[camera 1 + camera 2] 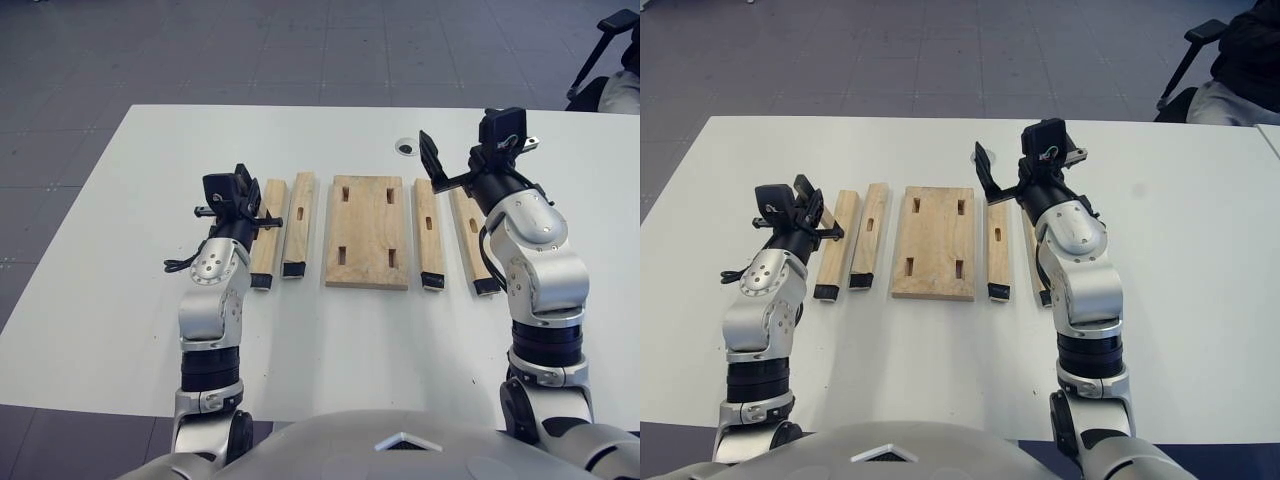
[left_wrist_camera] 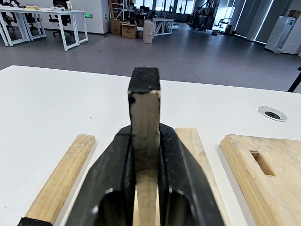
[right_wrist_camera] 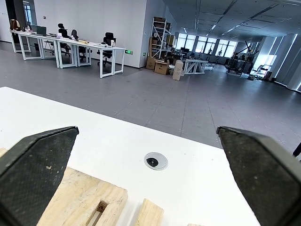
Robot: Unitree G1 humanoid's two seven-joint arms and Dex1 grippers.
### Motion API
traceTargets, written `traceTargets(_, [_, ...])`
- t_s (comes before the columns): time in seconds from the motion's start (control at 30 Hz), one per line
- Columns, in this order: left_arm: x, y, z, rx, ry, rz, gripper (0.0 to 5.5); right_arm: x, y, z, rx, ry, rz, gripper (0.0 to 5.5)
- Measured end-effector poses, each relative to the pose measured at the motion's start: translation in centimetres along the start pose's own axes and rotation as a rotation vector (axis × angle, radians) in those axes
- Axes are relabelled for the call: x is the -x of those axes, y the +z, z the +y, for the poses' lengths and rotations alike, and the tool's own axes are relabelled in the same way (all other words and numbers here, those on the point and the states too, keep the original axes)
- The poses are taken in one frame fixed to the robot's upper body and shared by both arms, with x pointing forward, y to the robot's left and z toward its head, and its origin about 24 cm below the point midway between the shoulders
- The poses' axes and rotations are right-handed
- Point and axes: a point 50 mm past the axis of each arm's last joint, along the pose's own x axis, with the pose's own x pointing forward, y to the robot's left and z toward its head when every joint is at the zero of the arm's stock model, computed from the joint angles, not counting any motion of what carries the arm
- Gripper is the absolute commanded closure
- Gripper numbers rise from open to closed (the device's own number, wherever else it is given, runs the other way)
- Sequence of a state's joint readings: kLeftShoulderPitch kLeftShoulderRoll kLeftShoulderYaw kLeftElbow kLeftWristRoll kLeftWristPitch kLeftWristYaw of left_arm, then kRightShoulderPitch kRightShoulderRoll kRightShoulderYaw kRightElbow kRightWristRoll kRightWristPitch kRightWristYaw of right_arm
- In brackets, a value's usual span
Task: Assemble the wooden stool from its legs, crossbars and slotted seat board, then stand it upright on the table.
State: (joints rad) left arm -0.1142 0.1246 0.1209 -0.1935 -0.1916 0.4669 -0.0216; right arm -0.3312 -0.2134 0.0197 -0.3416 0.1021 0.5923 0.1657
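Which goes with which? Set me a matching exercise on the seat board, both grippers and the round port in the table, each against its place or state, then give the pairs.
Things
1. seat board
2. left gripper
3. right gripper
4. round port

Places or states
A. open, raised over the table
B. lying flat on the table, four slots showing
C. set into the table top, beyond the board
D. shut on a black-tipped wooden piece

Pairs: 1-B, 2-D, 3-A, 4-C
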Motion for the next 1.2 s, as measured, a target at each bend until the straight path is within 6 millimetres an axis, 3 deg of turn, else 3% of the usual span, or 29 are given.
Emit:
traceTargets(0.27, [0.1, 0.1, 0.2, 0.006, 0.009, 0.018, 3.23, 0.0, 0.1, 0.0, 0.002, -0.004, -0.003, 0.0])
traceTargets(0.5, [0.0, 3.6, -0.5, 0.077, -0.05, -0.047, 2.17, 0.0, 0.1, 0.0, 0.003, -0.005, -0.002, 0.0])
traceTargets(0.73, [-0.3, 7.7, -0.8, 0.04, -0.08, -0.11, 2.12, 0.0, 0.1, 0.0, 0.005, -0.008, -0.003, 0.0])
traceTargets(0.83, [-0.8, 10.2, -0.9, 0.01, -0.092, -0.162, 2.41, 0.0, 0.1, 0.0, 0.008, -0.011, -0.003, 0.0])
traceTargets(1.0, [-2.6, 12.4, -1.2, 0.0, -0.111, -0.143, 2.41, 0.0, 0.1, 0.1, 0.006, -0.017, -0.003, 0.0])
traceTargets(1.2, [-4.2, 10.4, -1.2, 0.055, -0.12, 0.095, 2.41, 0.0, 0.2, 0.1, 0.004, -0.019, -0.007, 0.0])
